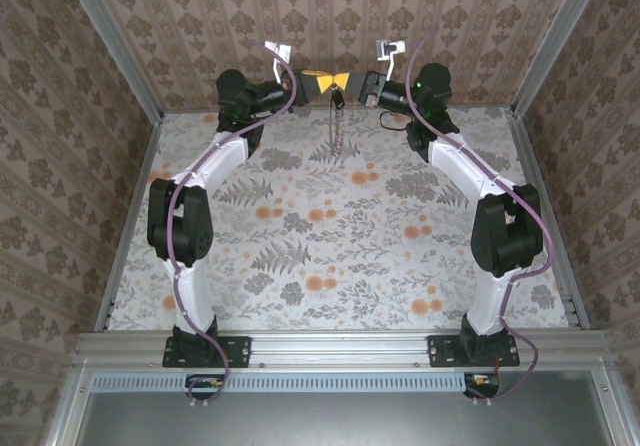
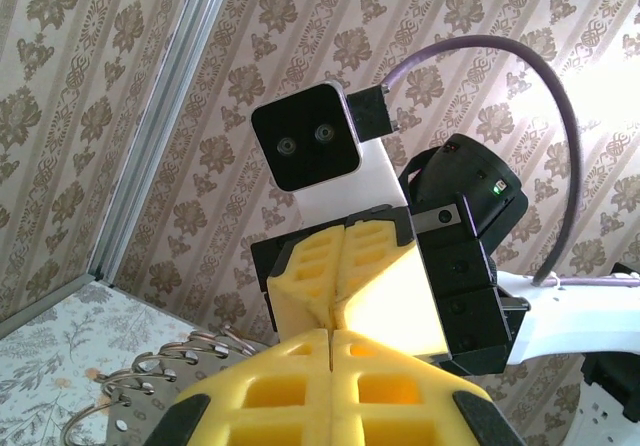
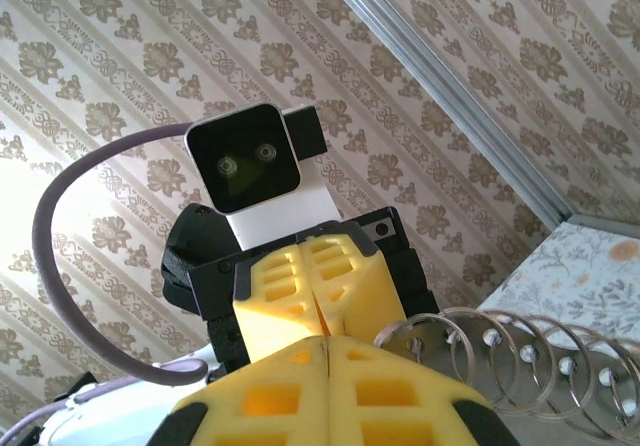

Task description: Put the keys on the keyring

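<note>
Glossy metal rings (image 3: 520,351), matt yellow plastic fingers (image 3: 400,406) of right end effector (image 3: 327,346), matt printed table (image 1: 330,246), dull aluminium frame (image 1: 340,346)

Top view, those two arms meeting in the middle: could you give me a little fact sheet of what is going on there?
left end effector: raised at the far side of the table, fingers shut
right end effector: facing it tip to tip, fingers shut
spiral-bound notebook: hanging just below where the two tips meet
holder: cannot tell which end effector grips the notebook
table: covered in a floral pattern, under both arms
</note>
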You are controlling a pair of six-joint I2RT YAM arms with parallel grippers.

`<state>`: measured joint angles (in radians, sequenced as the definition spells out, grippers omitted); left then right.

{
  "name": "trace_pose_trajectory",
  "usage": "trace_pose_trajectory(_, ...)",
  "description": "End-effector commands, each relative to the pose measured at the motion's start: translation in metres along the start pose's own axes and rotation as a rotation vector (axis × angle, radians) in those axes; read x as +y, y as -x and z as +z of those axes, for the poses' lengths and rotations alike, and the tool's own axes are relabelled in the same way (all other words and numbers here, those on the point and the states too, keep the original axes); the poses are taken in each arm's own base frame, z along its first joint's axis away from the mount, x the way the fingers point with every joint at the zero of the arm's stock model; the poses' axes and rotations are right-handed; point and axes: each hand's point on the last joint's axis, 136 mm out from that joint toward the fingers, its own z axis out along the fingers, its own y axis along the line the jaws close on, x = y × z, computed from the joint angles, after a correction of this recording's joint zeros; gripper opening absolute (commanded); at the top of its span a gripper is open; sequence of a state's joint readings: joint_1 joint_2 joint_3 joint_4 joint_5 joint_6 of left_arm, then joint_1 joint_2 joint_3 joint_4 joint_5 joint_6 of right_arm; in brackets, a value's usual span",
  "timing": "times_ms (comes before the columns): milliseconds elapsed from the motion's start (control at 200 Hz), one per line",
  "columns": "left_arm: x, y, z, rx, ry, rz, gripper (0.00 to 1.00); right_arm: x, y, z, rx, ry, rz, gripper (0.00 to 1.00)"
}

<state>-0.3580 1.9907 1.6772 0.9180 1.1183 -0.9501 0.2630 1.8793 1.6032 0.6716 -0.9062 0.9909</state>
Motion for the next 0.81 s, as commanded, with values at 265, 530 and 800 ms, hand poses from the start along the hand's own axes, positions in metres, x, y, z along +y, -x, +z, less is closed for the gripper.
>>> trace_pose_trajectory(265, -0.005, 0.011, -0.002, -0.012, 0.001, 0.051, 0.01, -0.003, -0.003, 0.008, 0.051, 0.007, -0.035, 0.0)
trace_pose_trajectory(530, -0.002, 0.006, -0.007, 0.018, 0.032, 0.052, 0.21, -0.014, -0.005, 0.014, 0.093, 0.005, -0.037, 0.0)
trace_pose_trajectory(800, 0.0, 0.003, -0.011, 0.058, 0.049, 0.046, 0.3, -0.014, -0.006, 0.014, 0.122, 0.001, -0.061, 0.0)
